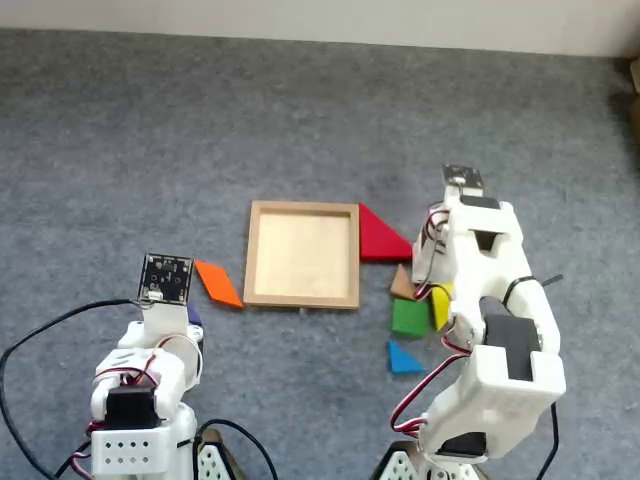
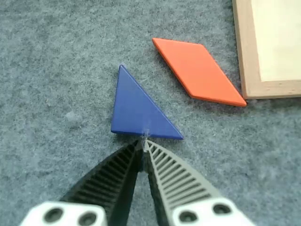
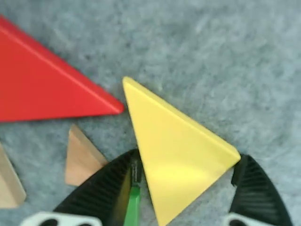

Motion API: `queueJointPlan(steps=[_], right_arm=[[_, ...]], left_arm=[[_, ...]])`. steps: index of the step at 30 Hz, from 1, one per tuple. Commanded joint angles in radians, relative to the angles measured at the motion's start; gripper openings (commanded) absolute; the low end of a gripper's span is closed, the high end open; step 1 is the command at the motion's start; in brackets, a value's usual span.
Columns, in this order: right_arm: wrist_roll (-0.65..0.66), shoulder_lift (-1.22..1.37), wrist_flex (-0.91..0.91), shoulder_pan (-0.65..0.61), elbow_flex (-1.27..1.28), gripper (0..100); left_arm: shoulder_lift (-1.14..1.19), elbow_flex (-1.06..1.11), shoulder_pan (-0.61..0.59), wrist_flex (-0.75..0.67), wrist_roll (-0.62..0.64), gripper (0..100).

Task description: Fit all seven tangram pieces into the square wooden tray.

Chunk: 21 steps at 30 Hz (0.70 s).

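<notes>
The square wooden tray [image 1: 303, 297] lies empty mid-table. In the left wrist view, my left gripper [image 2: 142, 142] is shut, its tips touching the near edge of a dark blue triangle [image 2: 138, 113] that lies flat. An orange parallelogram [image 2: 197, 71] lies between that triangle and the tray's corner [image 2: 244, 56]. My right gripper [image 3: 186, 165] holds a yellow triangle [image 3: 174, 155] between its fingers. The red triangle [image 3: 42, 89] and a brown piece [image 3: 82, 157] lie just left of it.
Right of the tray lie the red triangle [image 1: 380, 237], the brown piece [image 1: 402, 284], a green square [image 1: 408, 317] and a light blue triangle [image 1: 402, 357]. The orange parallelogram [image 1: 218, 283] lies left of the tray. Grey carpet covers the table.
</notes>
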Motion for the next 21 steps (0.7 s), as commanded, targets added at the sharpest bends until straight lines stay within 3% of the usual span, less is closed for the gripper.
queueJointPlan(steps=[1, 13, 21], right_arm=[[0.028, 0.001, -0.036, 0.025, -0.005, 21.1], [0.097, -0.018, 0.071, 0.061, -0.024, 18.7], [0.098, -0.294, 0.084, 0.056, -0.018, 18.7]], left_arm=[[-0.001, 0.021, -0.008, 0.003, 0.009, 3], [-0.001, 0.021, -0.008, 0.003, 0.009, 3], [-0.001, 0.021, -0.008, 0.003, 0.009, 3]])
